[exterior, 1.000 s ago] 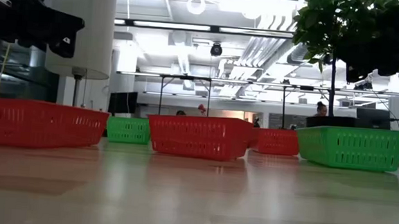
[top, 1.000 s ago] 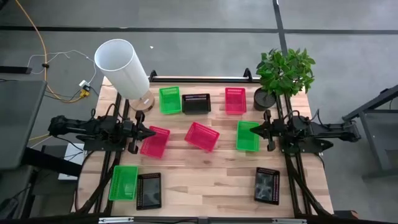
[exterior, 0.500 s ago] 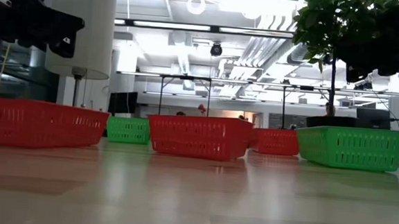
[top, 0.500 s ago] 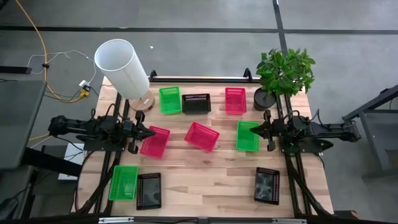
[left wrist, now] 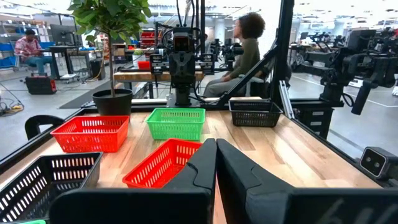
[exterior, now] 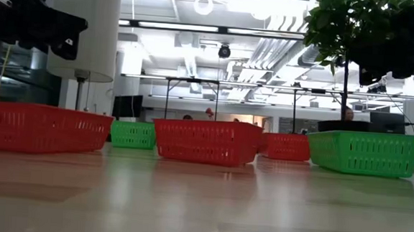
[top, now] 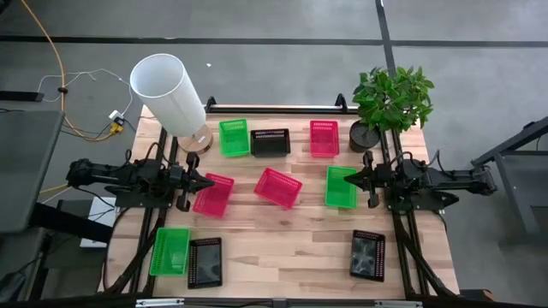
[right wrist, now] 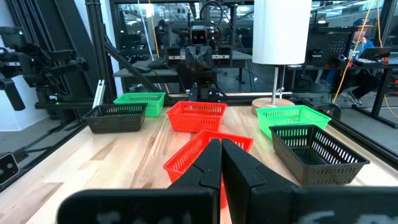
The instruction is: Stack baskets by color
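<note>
A pale wooden plank table [top: 282, 244] carries everything. On it, at the far left corner, stands a tall white cylinder [top: 167, 90] on a round wooden base, and at the far right corner a leafy green plant in a black pot [top: 390, 103].

Two dark arms lie low at the table's sides. The left gripper [top: 208, 182] points inward above the left pink basket, its fingers pressed together and holding nothing. The right gripper [top: 346, 180] points inward over the green basket at the right, fingers likewise closed and empty.

Nine small perforated plastic baskets lie spread over the table, none stacked. Three are bright green: one [top: 233, 137] at the far edge beside the cylinder's base, one [top: 340, 186] at the right under the right gripper, one [top: 170, 251] at the near left corner. Three are magenta-pink: one [top: 324, 138] at the far edge near the pot, one [top: 278, 187] tilted in the middle, one [top: 213, 194] at the left. Three are black: one [top: 270, 142] just beside the far green basket, one [top: 205, 262] touching the near green basket, one [top: 368, 255] at the near right.
</note>
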